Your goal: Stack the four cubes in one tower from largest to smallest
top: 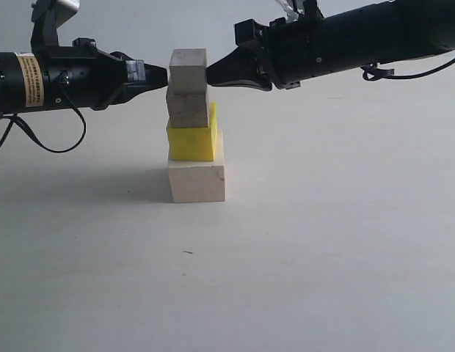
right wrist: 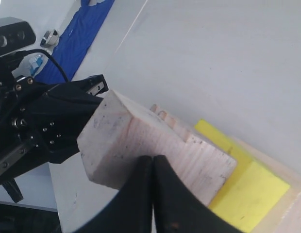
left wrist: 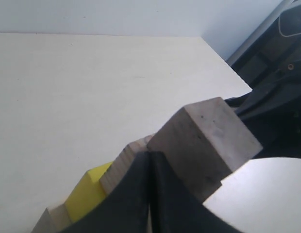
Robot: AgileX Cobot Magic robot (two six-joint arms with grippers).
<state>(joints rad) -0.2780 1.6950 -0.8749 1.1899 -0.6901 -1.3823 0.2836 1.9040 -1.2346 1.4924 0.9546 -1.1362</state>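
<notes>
The four cubes stand as one tower in the exterior view: a large pale cube (top: 197, 181) at the bottom, a yellow cube (top: 191, 141) on it, then a small wooden cube (top: 187, 108), and a second small cube (top: 188, 70) on top, each layer slightly offset. My left gripper (top: 166, 75) is shut, its tip just short of the top cube's left face. From the opposite side my right gripper (top: 207, 75) is shut too, tip against the right face. The left wrist view shows the left gripper (left wrist: 149, 154) close beside the top cube (left wrist: 209, 141); the right wrist view shows the right gripper (right wrist: 153, 158) against it (right wrist: 119, 141).
The white table (top: 323, 242) extends all round the tower. A black cable (top: 44, 139) loops below the left arm. A blue cloth (right wrist: 80, 39) lies far off in the right wrist view.
</notes>
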